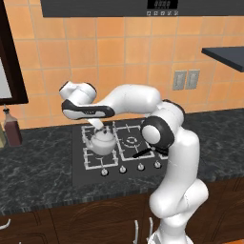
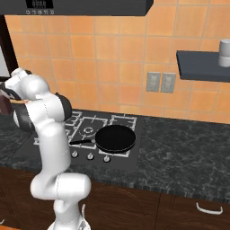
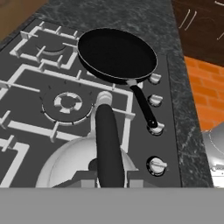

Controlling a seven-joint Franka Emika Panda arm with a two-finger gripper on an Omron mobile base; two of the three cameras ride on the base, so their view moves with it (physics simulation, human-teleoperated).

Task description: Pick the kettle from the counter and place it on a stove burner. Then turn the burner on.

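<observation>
Kettle (image 1: pixel 103 141) over the stove burner (image 1: pixel 100 159), jaws clenched on its handle; pan (image 2: pixel 115 137) beside.

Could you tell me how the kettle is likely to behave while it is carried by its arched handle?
The kettle, hung from the claw by its handle, may swing like a pendulum. Its smooth metal body looks slippery, and rigid rather than floppy. Its squat shape should settle steadily on the burner grate.

Quick count: one kettle (image 1: pixel 103 141), one black frying pan (image 2: pixel 115 138), one brown bottle (image 1: pixel 11 127), five stove knobs (image 1: pixel 122 169) along the cooktop's front, two wall outlets (image 2: pixel 161 82), and one grey cup (image 2: pixel 224 52) on the shelf (image 2: pixel 202 66).
</observation>
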